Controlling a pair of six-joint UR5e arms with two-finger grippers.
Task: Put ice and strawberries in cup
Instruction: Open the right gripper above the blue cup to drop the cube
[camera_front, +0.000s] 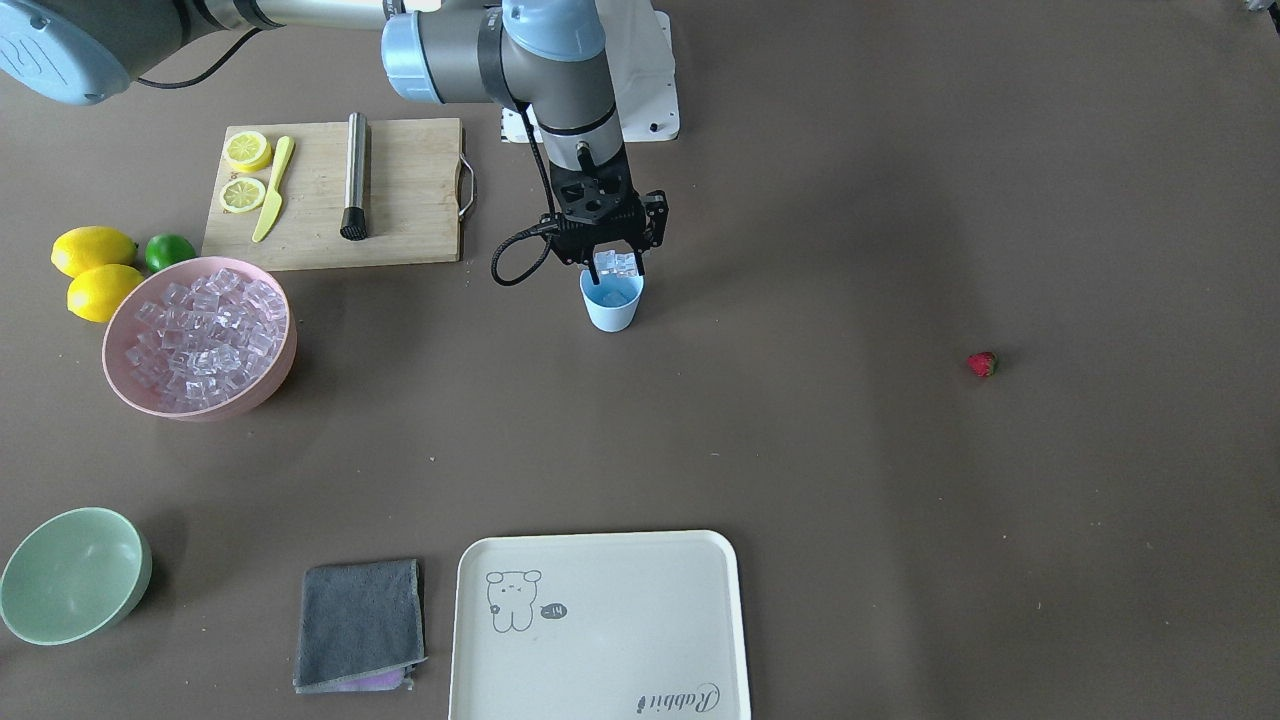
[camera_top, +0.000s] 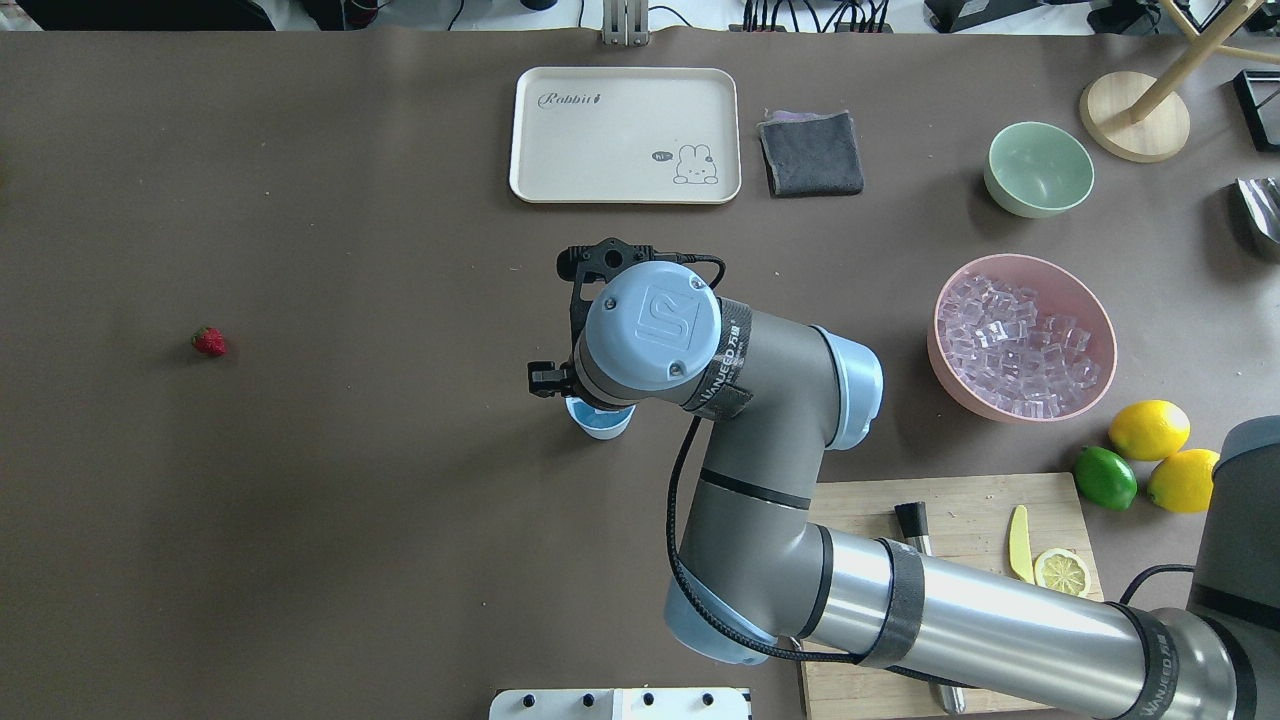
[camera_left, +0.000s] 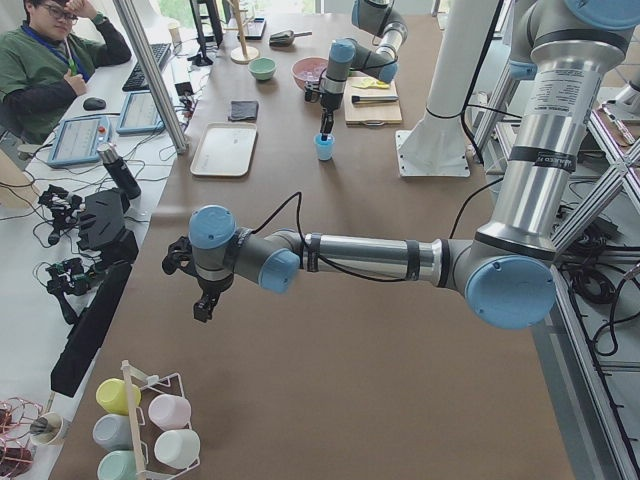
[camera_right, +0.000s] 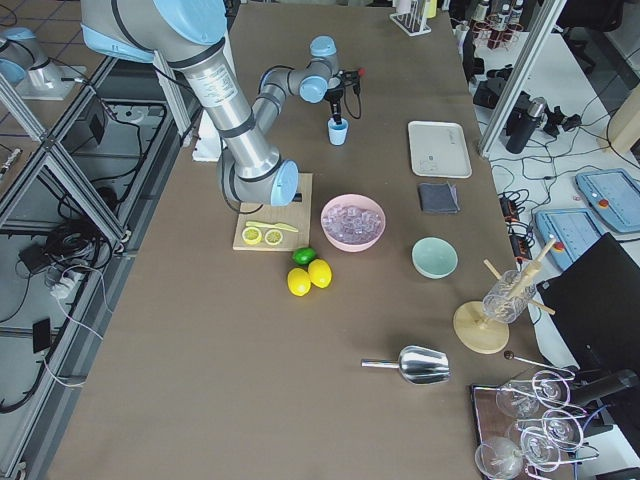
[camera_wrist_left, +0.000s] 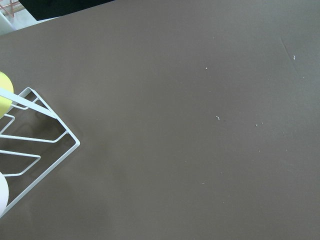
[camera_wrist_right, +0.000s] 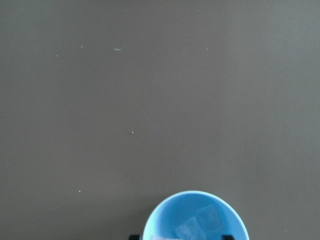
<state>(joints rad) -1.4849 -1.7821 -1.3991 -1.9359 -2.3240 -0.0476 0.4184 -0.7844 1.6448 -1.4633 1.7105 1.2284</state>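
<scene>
The light blue cup (camera_front: 612, 303) stands mid-table, under the right arm's wrist in the overhead view (camera_top: 600, 422). My right gripper (camera_front: 617, 274) hangs just above its rim, shut on a small clump of clear ice (camera_front: 615, 263). In the right wrist view, a few ice cubes (camera_wrist_right: 199, 224) show inside the cup (camera_wrist_right: 165, 220). The strawberry (camera_front: 983, 364) lies alone on the table far from the cup (camera_top: 209, 342). My left gripper (camera_left: 204, 306) hovers near the table's far end; whether it is open or shut cannot be told.
A pink bowl (camera_front: 112, 352) heaped with ice (camera_front: 205, 328) sits beside two lemons (camera_front: 95, 270) and a lime (camera_front: 169, 251). A cutting board (camera_front: 410, 195) holds lemon slices, knife and muddler. Green bowl (camera_front: 70, 588), grey cloth (camera_front: 360, 622) and tray (camera_front: 600, 640) line the opposite edge. A cup rack (camera_wrist_left: 35, 145) lies below the left wrist.
</scene>
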